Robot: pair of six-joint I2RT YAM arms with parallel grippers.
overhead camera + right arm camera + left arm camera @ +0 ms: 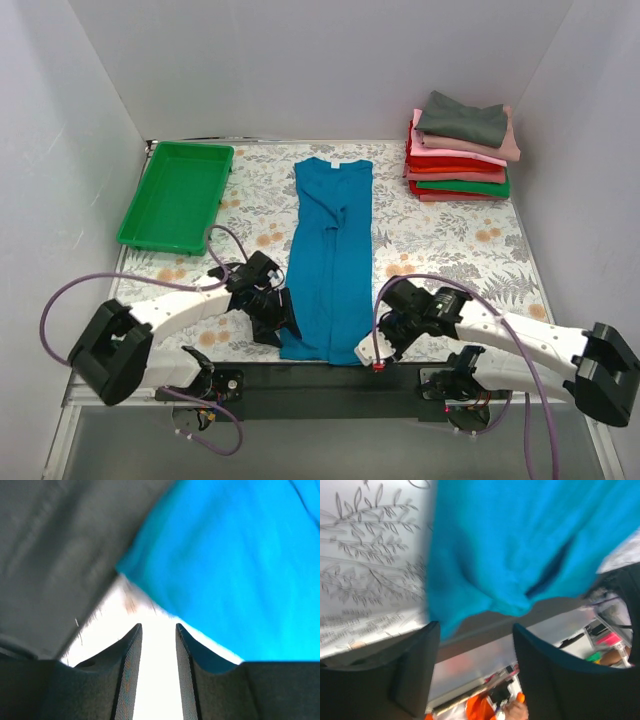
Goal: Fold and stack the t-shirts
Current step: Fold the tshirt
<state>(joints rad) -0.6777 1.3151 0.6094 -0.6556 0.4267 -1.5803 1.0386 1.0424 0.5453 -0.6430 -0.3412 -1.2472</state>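
A teal-blue t-shirt (333, 250) lies folded into a long narrow strip down the middle of the table, neck at the far end, hem at the near edge. My left gripper (277, 322) is open and empty at the hem's left corner; the cloth (520, 545) lies just beyond its fingers. My right gripper (385, 345) is open and empty at the hem's right corner, the shirt's edge (235, 565) just ahead of its fingers. A stack of folded t-shirts (460, 150), grey, pink, red and green, sits at the far right.
A green plastic tray (177, 196) stands at the far left. The table has a floral cloth (450, 245). White walls close in the left, back and right sides. The table's near edge runs just under both grippers.
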